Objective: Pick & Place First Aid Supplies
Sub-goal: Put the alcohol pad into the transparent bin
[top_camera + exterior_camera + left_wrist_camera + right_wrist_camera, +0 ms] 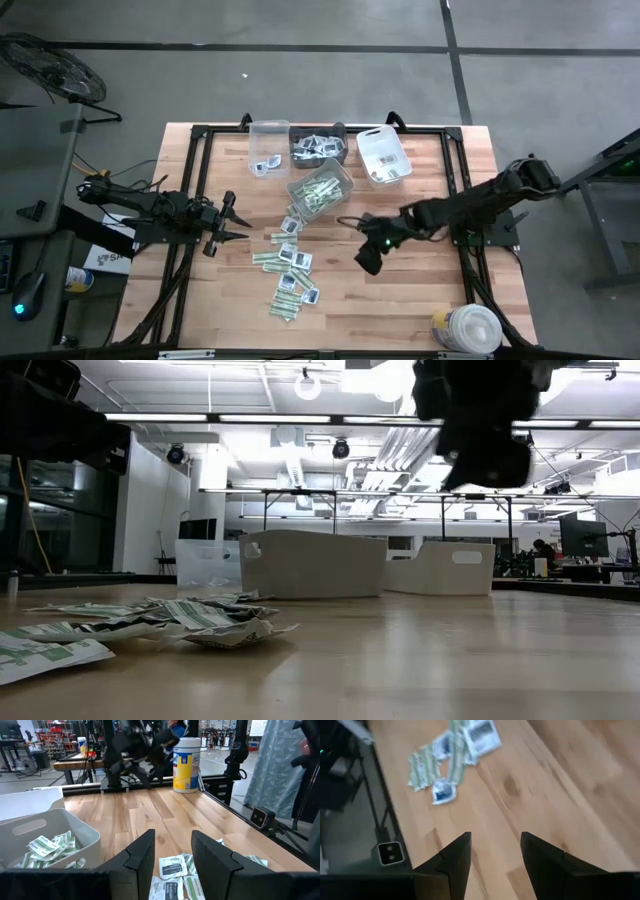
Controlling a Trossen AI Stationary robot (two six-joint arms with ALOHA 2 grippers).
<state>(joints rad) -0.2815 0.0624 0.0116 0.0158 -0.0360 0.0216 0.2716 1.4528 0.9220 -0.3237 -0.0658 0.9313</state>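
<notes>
On the wooden table (420,300), first aid packets (288,270) lie scattered in a loose trail down the centre-left, green-and-white strips mixed with squarish white ones. More strips fill the tilted grey bin (320,192) at the head of the trail. Behind it, along the far edge: a clear bin (268,148) with a couple of packets, a dark bin (318,148) of white packets, and a white bin (384,156).

Left gripper (236,220) hovers left of the trail, fingers parted, nothing between them; its wrist view shows white packets (172,870) on the table just beyond the fingers (142,857). Right gripper (364,243) hangs above bare wood right of the trail, fingers spread, empty; its wrist view shows the near end of the scatter (451,755) well apart from the fingers (455,857).

Near right corner: a round white wipes tub (468,330).
</notes>
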